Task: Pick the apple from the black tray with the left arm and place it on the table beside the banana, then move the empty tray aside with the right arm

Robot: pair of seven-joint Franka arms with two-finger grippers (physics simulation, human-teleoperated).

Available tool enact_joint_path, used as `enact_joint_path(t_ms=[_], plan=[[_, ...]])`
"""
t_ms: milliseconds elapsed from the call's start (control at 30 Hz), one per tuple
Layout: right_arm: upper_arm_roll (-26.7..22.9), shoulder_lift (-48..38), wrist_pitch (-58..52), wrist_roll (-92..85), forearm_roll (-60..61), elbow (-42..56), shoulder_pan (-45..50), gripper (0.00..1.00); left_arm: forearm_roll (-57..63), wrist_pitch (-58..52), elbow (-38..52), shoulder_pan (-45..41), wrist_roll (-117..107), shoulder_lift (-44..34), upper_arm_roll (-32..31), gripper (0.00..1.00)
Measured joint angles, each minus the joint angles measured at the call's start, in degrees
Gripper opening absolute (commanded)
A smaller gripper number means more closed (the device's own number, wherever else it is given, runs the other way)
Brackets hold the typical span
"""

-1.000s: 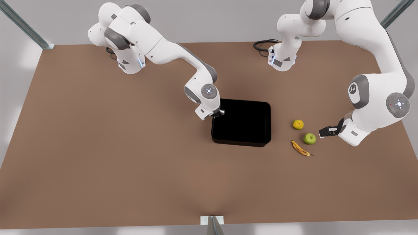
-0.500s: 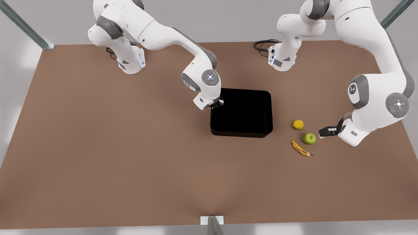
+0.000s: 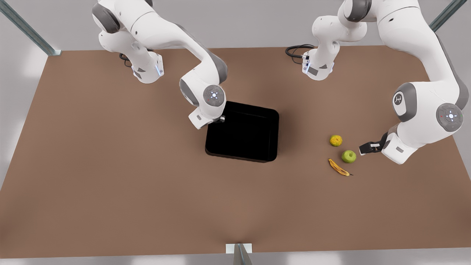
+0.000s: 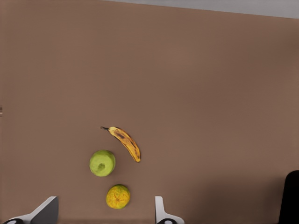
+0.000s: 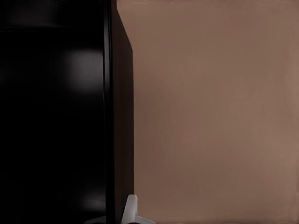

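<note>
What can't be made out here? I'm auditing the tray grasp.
- Right gripper fingertips: front view, hidden behind its wrist; right wrist view, cut by the edge.
- Black tray floor: both views, too dark.
- Left gripper by the apple: left wrist view, fingers cut by the edge.

Glossy black plastic-looking tray (image 3: 243, 136), its wall clamped by the right gripper (image 3: 221, 119), on a matte brown tabletop (image 3: 110, 176); smooth green apple (image 3: 349, 156) just off the left gripper (image 3: 362, 149).
</note>
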Motion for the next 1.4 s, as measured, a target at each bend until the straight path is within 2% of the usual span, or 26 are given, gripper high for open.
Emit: enact_joint_path(t_ms=[400, 767, 1133, 1400], plan=[[-11.6, -2.8, -7.0, -14.1, 0.4, 0.4, 0.0, 0.18, 0.0, -0.1, 0.0, -0.1, -0.1, 0.0, -0.1, 1.00], [-23.1, -2.8, -8.9, -29.8, -0.1, 1.0, -0.1, 0.18, 0.0, -0.2, 0.0, -0.1, -0.1, 0.0, -0.1, 1.00], [-31.0, 1.7, -4.0, -45.8, -0.6, 1.1, -0.5, 0.18, 0.0, -0.2, 0.0, -0.1, -0.1, 0.1, -0.1, 1.00], [-33.7, 1.8, -1.2, -55.4, -0.5, 2.0, -0.4, 0.18, 0.0, -0.2, 0.0, -0.1, -0.2, 0.2, -0.2, 1.00]])
